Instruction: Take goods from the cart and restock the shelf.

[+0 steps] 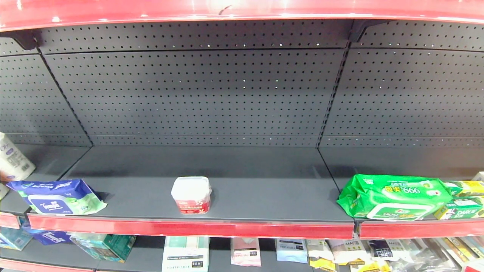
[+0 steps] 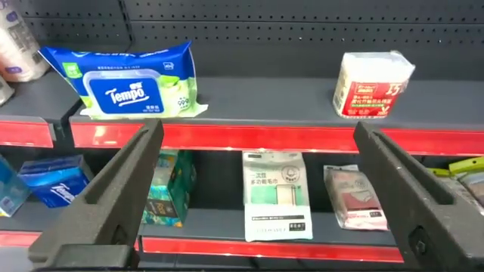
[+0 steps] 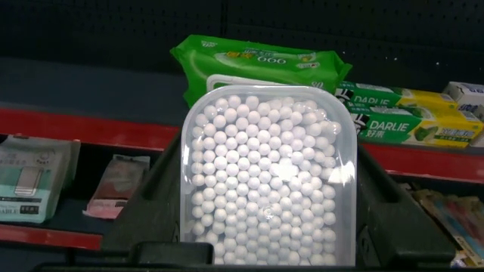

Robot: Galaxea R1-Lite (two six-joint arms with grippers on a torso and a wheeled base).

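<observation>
White cotton swabs pack the clear tub [image 3: 268,174], a rounded-rectangular container with see-through walls, seen end-on in the right wrist view. The right gripper [image 3: 266,219] pinches it, with a dark finger [image 3: 155,200] pressed against each long side. The tub hangs in the air in front of the shelf [image 3: 91,83]. It is level with the green wipes pack [image 3: 257,64] lying on the board behind it, and green-and-yellow toothpaste boxes [image 3: 408,125] sit just beside that pack.

From the left wrist view, the left gripper [image 2: 261,189] has its jaws spread wide and faces the shelf's red edge strip [image 2: 249,137]. Beyond it a red-labelled tub [image 2: 372,83] with a white top stands upright on the board, well apart from a blue wipes pack [image 2: 128,83]. On the lower shelf, a green-and-white packet [image 2: 276,193] leans upright next to a pink packet [image 2: 355,196].

The head view gives the whole layout. The red-labelled tub [image 1: 191,194] stands near the front edge of the middle bay. The blue wipes pack [image 1: 56,196] lies at that bay's left end, and the green wipes pack [image 1: 393,196] and toothpaste boxes [image 1: 459,206] are in the bay to the right. A dark perforated back panel [image 1: 196,94] rises behind them.
</observation>
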